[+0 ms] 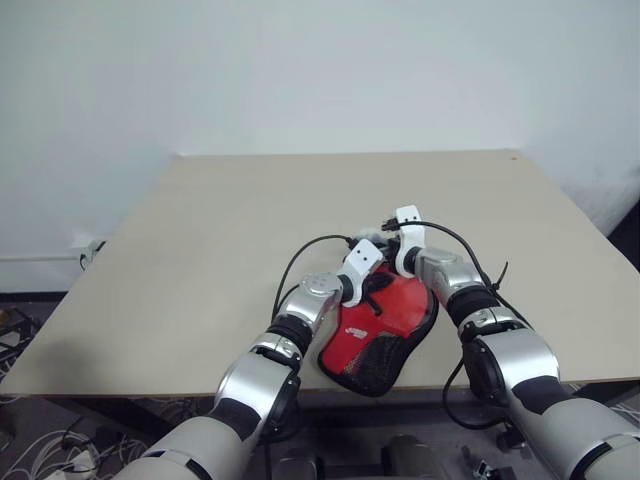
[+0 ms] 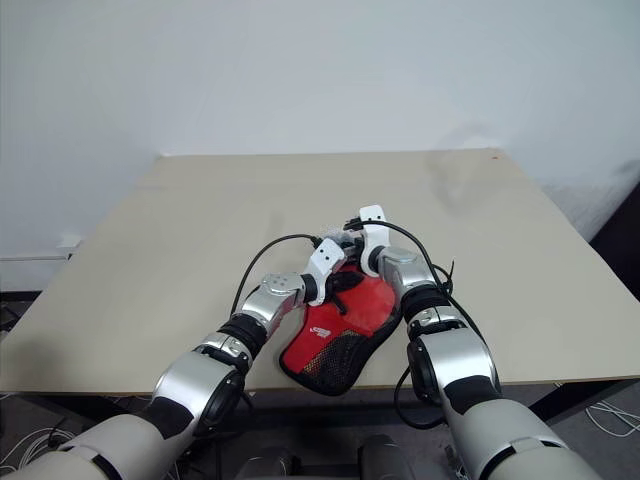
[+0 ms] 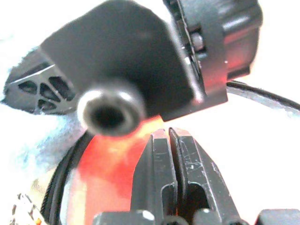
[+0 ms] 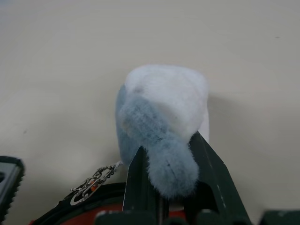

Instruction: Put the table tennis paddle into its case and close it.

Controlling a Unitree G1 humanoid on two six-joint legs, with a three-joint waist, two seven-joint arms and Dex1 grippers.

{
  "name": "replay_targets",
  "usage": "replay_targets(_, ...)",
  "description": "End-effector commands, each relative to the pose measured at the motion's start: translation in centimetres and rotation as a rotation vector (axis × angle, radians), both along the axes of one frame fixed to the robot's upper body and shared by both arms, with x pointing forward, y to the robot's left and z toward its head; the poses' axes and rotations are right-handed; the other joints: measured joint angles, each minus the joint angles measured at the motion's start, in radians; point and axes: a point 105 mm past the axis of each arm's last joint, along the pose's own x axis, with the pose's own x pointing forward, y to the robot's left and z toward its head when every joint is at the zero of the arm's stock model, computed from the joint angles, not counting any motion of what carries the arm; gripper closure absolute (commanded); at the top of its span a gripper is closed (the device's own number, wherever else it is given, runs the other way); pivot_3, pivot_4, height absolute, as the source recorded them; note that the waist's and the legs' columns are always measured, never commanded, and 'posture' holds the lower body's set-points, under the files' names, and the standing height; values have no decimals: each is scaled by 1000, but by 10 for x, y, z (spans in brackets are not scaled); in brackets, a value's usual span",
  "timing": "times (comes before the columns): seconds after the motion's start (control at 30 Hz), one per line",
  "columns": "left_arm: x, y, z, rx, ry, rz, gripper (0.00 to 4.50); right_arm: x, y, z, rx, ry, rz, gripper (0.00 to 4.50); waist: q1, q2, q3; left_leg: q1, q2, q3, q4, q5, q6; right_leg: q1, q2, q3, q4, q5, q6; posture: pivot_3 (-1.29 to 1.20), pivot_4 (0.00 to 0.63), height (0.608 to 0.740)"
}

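The left pincer (image 3: 168, 154) was pressed fully together with nothing between its fingers, resting low over the red case (image 1: 385, 325). The case lay flat on the beige counter (image 1: 200, 250) just under both pincers, near the counter's front edge, its black mesh patch (image 1: 372, 362) on the side toward the robot behind the pincers. Whether the paddle was inside could not be told from where I stood. Just right of the left pincer and nearly touching it, the right pincer (image 4: 166, 159) was clamped narrow on a fluffy white-and-blue pom-pom (image 4: 161, 122). The pom-pom hung by a small metal chain (image 4: 91, 183) from the case's black edge, at the far end ahead of both pincers.
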Motion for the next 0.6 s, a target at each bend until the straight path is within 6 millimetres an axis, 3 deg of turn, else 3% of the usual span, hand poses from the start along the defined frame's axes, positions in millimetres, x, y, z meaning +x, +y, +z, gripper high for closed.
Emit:
replay_targets(0.03, -20, 17, -48, 107, 155, 28, 4500, 16, -12, 29, -12, -97, -75, 4474, 0, 0, 0, 0, 0, 0, 0, 0, 0, 1, 0, 0, -1, 0, 0, 0, 0, 740)
replay_targets(0.6, -22, 14, -49, 106, 158, 23, 4500, 27, -74, 31, -58, -123, -360, 4474, 2, 0, 0, 0, -5, -4, 0, 2, 3, 5, -2, 1, -3, 0, 0, 0, 0, 740)
